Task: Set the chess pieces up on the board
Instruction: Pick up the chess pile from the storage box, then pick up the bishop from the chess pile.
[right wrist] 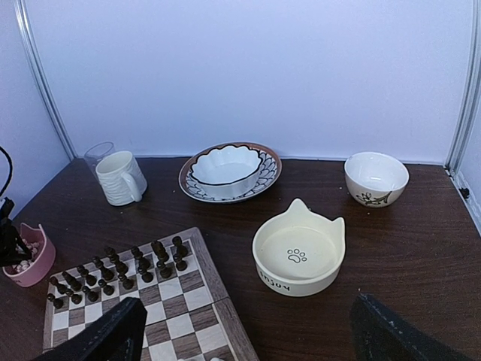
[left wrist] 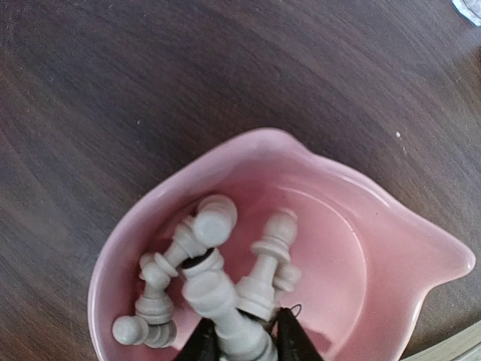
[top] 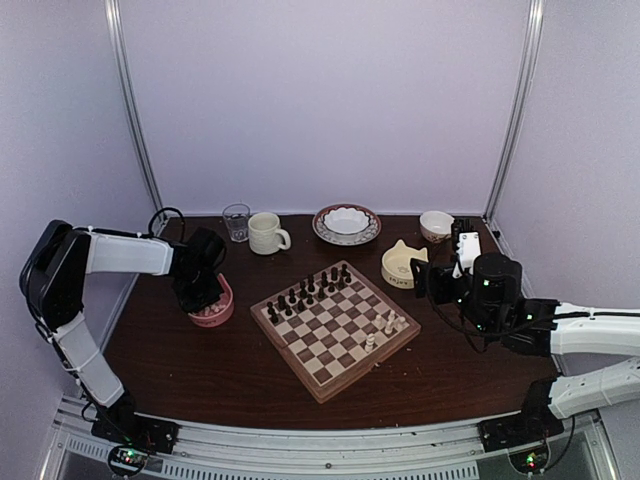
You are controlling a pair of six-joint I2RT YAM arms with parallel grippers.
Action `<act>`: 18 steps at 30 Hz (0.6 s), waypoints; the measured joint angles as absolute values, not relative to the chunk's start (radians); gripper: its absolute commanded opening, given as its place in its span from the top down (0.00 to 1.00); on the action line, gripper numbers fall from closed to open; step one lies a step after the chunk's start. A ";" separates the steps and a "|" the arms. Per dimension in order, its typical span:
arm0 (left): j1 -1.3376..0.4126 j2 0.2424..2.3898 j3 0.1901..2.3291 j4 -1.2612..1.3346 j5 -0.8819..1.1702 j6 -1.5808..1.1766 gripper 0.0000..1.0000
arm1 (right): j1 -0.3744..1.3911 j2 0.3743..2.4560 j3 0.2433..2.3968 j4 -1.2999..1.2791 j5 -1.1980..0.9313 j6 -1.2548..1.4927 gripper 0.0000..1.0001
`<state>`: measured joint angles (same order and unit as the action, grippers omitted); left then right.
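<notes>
Progress stands at roughly the halfway mark, as far as the pictures let me judge. On the board [top: 318,362], which lies at an angle in the middle of the desk [top: 200,370], the dark pieces [top: 305,290] fill two rows along the far-left side, so that army looks done. The opposite side is mostly bare: only a few cream chess pieces [top: 390,322] stand on the squares near the right corner, too small in the overhead view to tell which kind or whether they sit on proper home squares.

The rest of the cream set that I can see lies jumbled in the pink bowl [left wrist: 342,248], which sits on the desk just off the board's left corner. The left wrist view shows several pieces on their sides there, heaped against the near wall.

The left tool [left wrist: 244,342] is down inside that bowl, its two dark fingers closing on either side of one cream piece [left wrist: 225,312] in the heap but not yet clamped on it, and neighbouring pieces lean against the same one. The right tool [right wrist: 249,302] hangs above the desk off the board's right side with its fingers spread wide and nothing between them. The yellow cat-eared bowl [right wrist: 299,259] ahead of it is empty.

What is left, in my estimate, is the bulk of the cream side: lifting each piece from the pink bowl, standing it upright, and filling the two near-right rows.
</notes>
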<state>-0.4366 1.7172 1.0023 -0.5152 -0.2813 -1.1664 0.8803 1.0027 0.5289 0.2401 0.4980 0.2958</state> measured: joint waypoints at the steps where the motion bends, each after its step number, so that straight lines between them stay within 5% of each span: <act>1: -0.437 1.716 1.002 -0.514 -0.280 -1.166 0.77 | 0.880 1.003 0.529 0.240 0.498 0.296 0.02; 18: -0.434 1.394 0.856 -0.408 -0.224 -0.919 0.90 | 0.880 1.010 0.529 0.241 0.497 0.295 0.02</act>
<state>-0.4335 1.3945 0.8562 -0.4084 -0.2237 -0.9192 0.8803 1.0096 0.5289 0.2413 0.4969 0.2947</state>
